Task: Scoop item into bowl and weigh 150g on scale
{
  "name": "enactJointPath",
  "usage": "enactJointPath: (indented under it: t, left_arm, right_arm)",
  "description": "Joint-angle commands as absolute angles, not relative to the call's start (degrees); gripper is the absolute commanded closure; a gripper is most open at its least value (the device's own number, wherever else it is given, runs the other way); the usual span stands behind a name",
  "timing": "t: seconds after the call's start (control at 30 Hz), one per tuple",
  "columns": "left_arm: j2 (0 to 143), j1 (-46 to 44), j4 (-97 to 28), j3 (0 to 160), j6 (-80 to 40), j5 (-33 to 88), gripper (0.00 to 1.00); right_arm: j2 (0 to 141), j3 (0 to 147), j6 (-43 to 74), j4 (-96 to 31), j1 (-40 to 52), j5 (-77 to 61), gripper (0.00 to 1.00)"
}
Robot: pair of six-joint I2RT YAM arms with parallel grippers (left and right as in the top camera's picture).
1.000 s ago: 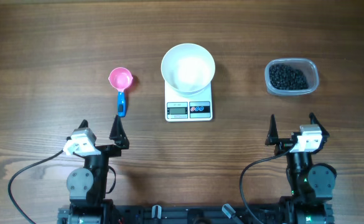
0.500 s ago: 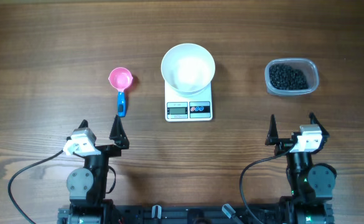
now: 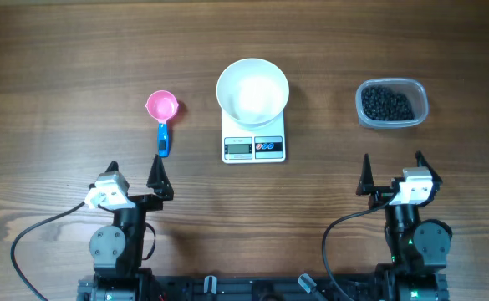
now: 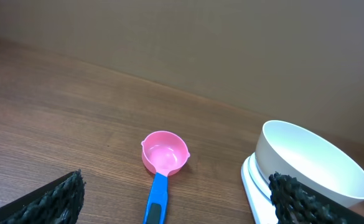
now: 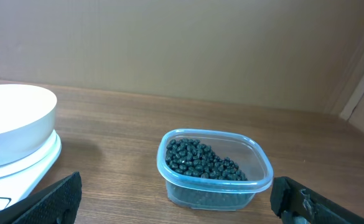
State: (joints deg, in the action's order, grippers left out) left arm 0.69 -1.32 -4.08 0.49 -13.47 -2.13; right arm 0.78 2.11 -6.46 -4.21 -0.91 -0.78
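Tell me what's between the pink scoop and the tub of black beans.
The white bowl, sitting on the scale; the overhead view shows it plainly.

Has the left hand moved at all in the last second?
No. The left hand is in the same spot in the overhead view, open, just below the scoop and no nearer the scale.

The bowl (image 3: 252, 90) hides most of the scale (image 3: 253, 149) beneath it, the display (image 3: 238, 149) in front of the bowl is unreadably small, and the pink scoop (image 4: 163, 154) left of the bowl is cut off at the left wrist view's lower edge.
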Motion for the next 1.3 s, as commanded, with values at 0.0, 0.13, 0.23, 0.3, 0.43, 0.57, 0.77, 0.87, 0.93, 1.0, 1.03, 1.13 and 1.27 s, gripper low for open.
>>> enactJointPath:
  t: [0.0, 0.13, 0.23, 0.3, 0.43, 0.57, 0.77, 0.87, 0.93, 1.0, 1.03, 1.13, 1.27]
  left_arm:
    - [0.5, -0.9, -4.4, 0.6, -14.1, -3.5, 0.0]
    - [0.5, -0.9, -4.4, 0.6, -14.1, -3.5, 0.0]
    - [0.5, -0.9, -4.4, 0.6, -14.1, -3.5, 0.0]
    - [0.5, -0.9, -4.4, 0.6, -14.1, -3.5, 0.0]
    - [0.5, -0.9, -4.4, 0.6, -14.1, -3.5, 0.0]
    - [0.5, -0.9, -4.4, 0.6, -14.1, -3.5, 0.0]
    - [0.5, -0.9, -4.4, 0.6, -14.1, -3.5, 0.0]
    - [0.5, -0.9, -4.4, 0.6, -14.1, -3.5, 0.0]
    - [0.5, -0.9, -4.4, 0.6, -14.1, -3.6, 0.0]
    - [0.5, -0.9, -4.1, 0.6, -13.9, -4.0, 0.0]
    - [0.5, -0.9, -4.1, 0.6, -13.9, -3.9, 0.0]
    - [0.5, -0.9, 0.7, 0.6, -13.9, -3.9, 0.0]
    - [0.5, -0.9, 16.0, 0.6, -16.5, -1.5, 0.0]
  right_arm:
    - [0.4, 2.2, -6.0, -3.8, -0.8, 0.0, 0.0]
    - [0.4, 2.2, -6.0, -3.8, -0.8, 0.0, 0.0]
    - [0.4, 2.2, -6.0, -3.8, -0.8, 0.0, 0.0]
    - [0.4, 2.2, -6.0, -3.8, -0.8, 0.0, 0.0]
    - [0.4, 2.2, -6.0, -3.8, -0.8, 0.0, 0.0]
    - [0.4, 2.2, -6.0, -3.8, -0.8, 0.0, 0.0]
    - [0.4, 2.2, -6.0, -3.8, -0.8, 0.0, 0.0]
    - [0.4, 2.2, -6.0, -3.8, -0.8, 0.0, 0.0]
    - [0.4, 2.2, -6.0, -3.8, -0.8, 0.0, 0.0]
    - [0.4, 2.2, -6.0, -3.8, -0.8, 0.0, 0.0]
    - [0.4, 2.2, -6.0, -3.8, -0.8, 0.0, 0.0]
    - [0.4, 2.2, -6.0, -3.8, -0.8, 0.0, 0.0]
    - [0.4, 2.2, -6.0, -3.8, -0.8, 0.0, 0.01]
